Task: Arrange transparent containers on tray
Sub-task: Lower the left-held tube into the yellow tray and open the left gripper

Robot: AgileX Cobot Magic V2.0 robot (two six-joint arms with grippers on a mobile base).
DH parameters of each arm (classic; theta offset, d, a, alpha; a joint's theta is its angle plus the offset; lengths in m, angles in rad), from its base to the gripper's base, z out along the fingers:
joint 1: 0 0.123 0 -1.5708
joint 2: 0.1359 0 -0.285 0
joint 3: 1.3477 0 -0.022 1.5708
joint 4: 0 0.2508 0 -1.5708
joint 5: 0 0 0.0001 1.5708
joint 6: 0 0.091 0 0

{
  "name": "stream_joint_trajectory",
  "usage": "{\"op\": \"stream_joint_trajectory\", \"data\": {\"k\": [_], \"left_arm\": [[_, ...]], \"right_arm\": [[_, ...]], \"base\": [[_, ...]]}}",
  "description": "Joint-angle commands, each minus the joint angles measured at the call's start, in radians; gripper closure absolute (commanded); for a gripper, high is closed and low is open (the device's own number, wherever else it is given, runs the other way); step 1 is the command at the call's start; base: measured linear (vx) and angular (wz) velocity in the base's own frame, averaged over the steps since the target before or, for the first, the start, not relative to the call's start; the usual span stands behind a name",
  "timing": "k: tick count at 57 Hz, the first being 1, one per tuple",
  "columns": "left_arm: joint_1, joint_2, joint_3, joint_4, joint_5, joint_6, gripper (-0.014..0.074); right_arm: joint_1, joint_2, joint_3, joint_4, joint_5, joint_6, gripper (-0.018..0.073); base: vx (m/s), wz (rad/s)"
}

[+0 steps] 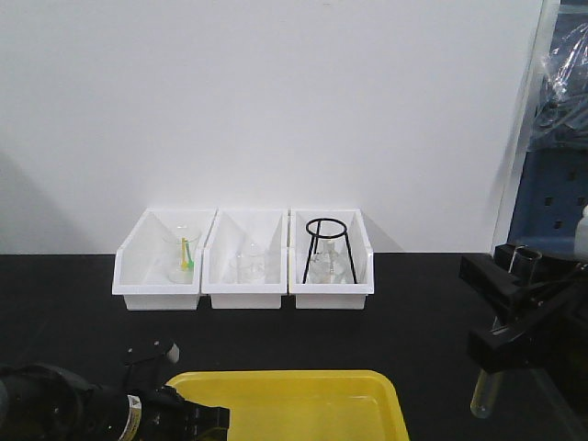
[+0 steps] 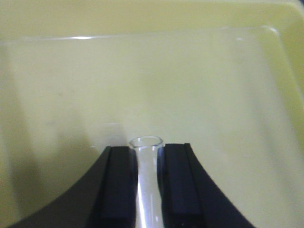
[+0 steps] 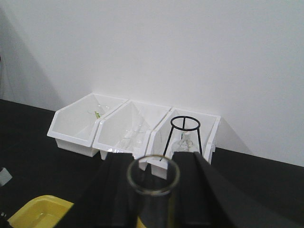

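The yellow tray (image 1: 294, 404) lies at the table's front edge. My left gripper (image 2: 147, 149) hovers low over the tray floor (image 2: 213, 85), shut on a clear test tube (image 2: 146, 185) whose open rim sticks out past the fingertips. In the front view the left arm (image 1: 101, 413) reaches in at the tray's left corner. To the right of the tray, above the black table, my right gripper (image 1: 505, 308) is shut on a second test tube (image 1: 481, 397) held upright, round bottom hanging below. The right wrist view shows its rim (image 3: 153, 191) between the fingers (image 3: 116, 190).
Three white bins (image 1: 243, 289) stand in a row against the back wall. They hold beakers (image 1: 181, 253) and a flask under a black ring stand (image 1: 328, 248). A blue pegboard panel (image 1: 551, 197) rises at the right edge.
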Motion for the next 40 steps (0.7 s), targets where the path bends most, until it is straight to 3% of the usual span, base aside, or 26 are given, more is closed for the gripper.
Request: {"op": "stream_joint_trajectory", "data": {"k": [1,17,40], "left_arm": [[0.002,-0.039,-0.027,0.076,0.05,0.004,0.0592],[0.002,-0.036,-0.027,0.076,0.096,0.005,0.0529],[0.002,-0.036,-0.027,0.075,0.138,0.005,0.0212]], "right_arm": [[0.0,-0.016,-0.035,0.001,-0.07,-0.006,0.0571],[0.0,-0.016,-0.035,0.001,-0.072,-0.006,0.0571],[0.0,-0.016,-0.035,0.001,-0.071,-0.006,0.0571]], "base": [[0.0,0.0],[0.0,0.0],[0.0,0.0]]}}
